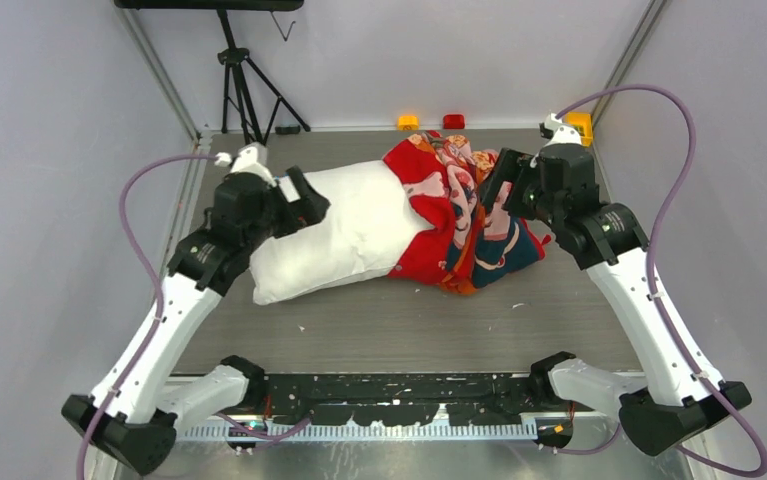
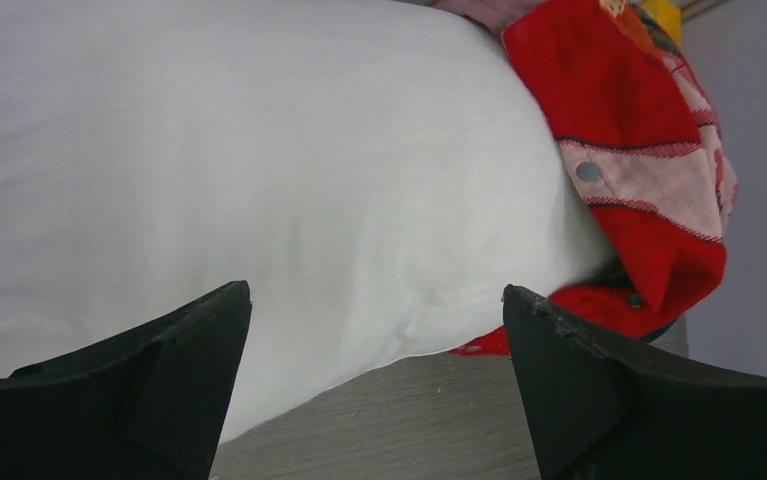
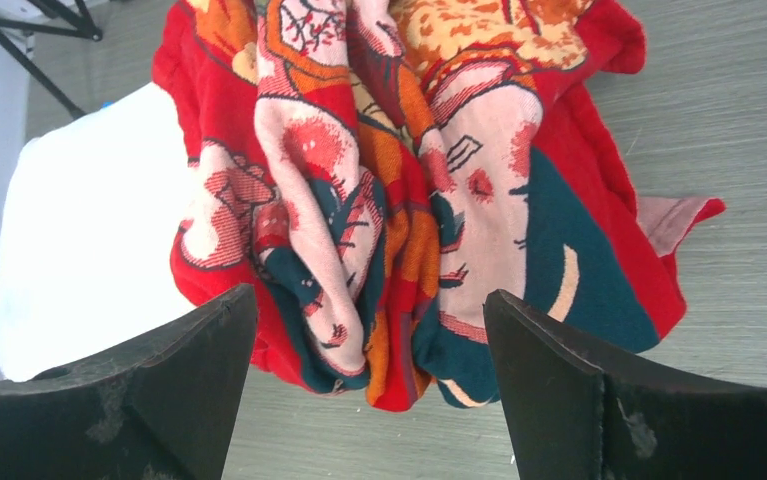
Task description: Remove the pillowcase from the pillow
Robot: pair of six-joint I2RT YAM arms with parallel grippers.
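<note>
The white pillow [image 1: 344, 230] lies across the table, most of it bare. The red printed pillowcase [image 1: 459, 215] is bunched over its right end in folds. My left gripper [image 1: 304, 200] is open at the pillow's left end; in the left wrist view the pillow [image 2: 259, 170] fills the frame and the pillowcase [image 2: 639, 170] with a snap button sits at the right. My right gripper [image 1: 492, 180] is open above the bunched pillowcase [image 3: 409, 220], holding nothing; the pillow [image 3: 89, 230] shows at the left of that view.
A black tripod [image 1: 242, 80] stands at the back left. Small yellow and red blocks [image 1: 429, 122] and a yellow block [image 1: 581, 125] sit along the back edge. Grey walls enclose the table on both sides.
</note>
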